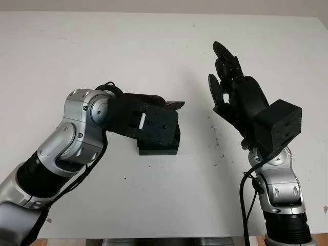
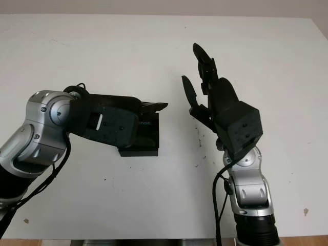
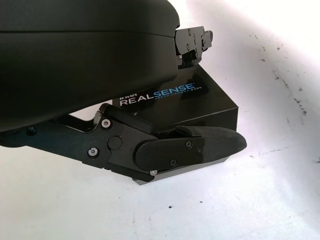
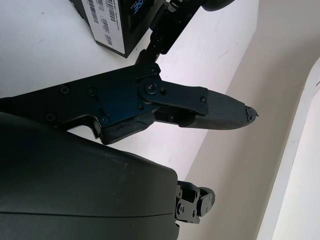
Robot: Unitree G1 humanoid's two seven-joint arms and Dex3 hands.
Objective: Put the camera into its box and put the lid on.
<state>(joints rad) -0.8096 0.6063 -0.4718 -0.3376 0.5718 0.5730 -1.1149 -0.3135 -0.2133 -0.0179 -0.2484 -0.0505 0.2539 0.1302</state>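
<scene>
A black box (image 1: 160,148) printed "RealSense" (image 3: 160,92) lies flat near the middle of the white table, its printed top face closed over whatever is inside. My left hand (image 1: 171,110) reaches in from the left and sits right over the box top. One finger (image 2: 154,106) points out past the box's right edge, and the thumb (image 3: 192,145) runs along one side wall. This hand is open and grips nothing. My right hand (image 1: 221,77) is open and raised off the table, to the right of the box, palm turned toward it.
The white table (image 1: 154,46) stretches far behind and to both sides of the box. Small dark specks (image 1: 218,138) mark the surface between the box and the right arm. The box's barcode label (image 4: 102,15) faces the right hand.
</scene>
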